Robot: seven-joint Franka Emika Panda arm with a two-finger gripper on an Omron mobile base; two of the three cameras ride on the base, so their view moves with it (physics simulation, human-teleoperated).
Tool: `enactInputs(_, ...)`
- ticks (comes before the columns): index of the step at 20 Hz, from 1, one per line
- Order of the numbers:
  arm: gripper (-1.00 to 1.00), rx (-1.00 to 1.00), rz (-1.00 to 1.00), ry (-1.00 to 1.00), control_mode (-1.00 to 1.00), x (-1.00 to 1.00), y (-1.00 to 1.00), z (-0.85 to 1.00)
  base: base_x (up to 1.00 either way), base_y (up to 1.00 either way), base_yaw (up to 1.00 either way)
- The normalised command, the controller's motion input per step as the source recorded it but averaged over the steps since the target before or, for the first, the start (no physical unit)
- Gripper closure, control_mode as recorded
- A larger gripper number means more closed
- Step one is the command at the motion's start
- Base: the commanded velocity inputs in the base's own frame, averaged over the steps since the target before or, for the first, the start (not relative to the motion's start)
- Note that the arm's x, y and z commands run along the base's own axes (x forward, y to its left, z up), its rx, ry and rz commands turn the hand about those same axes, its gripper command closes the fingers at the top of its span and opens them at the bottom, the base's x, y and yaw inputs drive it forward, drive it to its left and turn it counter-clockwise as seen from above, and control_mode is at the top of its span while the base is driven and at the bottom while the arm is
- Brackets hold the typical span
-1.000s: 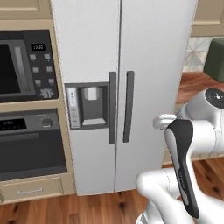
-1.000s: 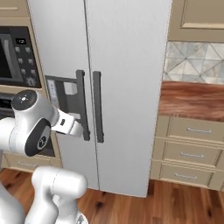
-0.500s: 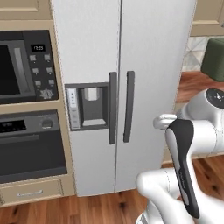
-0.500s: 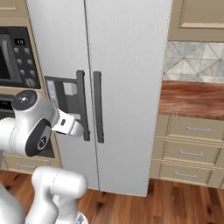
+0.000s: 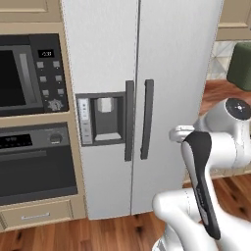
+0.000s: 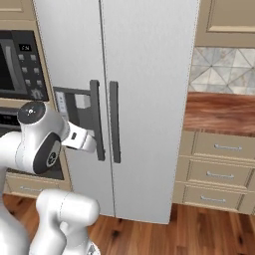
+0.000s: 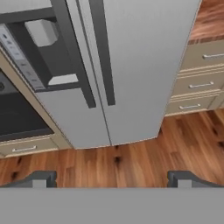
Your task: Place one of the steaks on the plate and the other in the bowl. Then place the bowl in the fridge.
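Here fridge [image 5: 171, 73] upright, doors closed, handles vertical; end effector [image 7: 111, 178] wide open, empty.

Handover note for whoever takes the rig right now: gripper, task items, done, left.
Gripper: open, empty, pointed forward and somewhat down at the fridge doors.
Fridge: directly ahead of the base, both doors shut, handles meeting at the centre seam, dispenser panel in the left door.
Steaks, plate, bowl: not in these frames, so their state cannot be judged from here.
Done: nothing confirmable beyond the base standing at the fridge.
Left: check steak placement on the plate and in the bowl; open a fridge door and set the bowl inside.
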Motion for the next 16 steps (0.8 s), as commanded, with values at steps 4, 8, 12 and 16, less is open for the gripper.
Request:
enactInputs(4, -1.0, -0.04, 0.09, -0.1, -1.0, 0.87, 0.16, -0.26, 0.0, 0.0, 0.0)
enactInputs(8, -1.0, 0.0, 0.08, -0.02, -1.0, 0.99, 0.0, -0.34, 0.0, 0.0, 0.0)
enactInputs(12, -1.0, 0.0, 0.03, 0.0, -1.0, 1.0, -0.02, -0.27, 0.0, 0.0, 0.0)
enactInputs(16, -1.0, 0.0, 0.01, 0.0, -1.0, 0.87, 0.0, -0.28, 0.0, 0.0, 0.0)
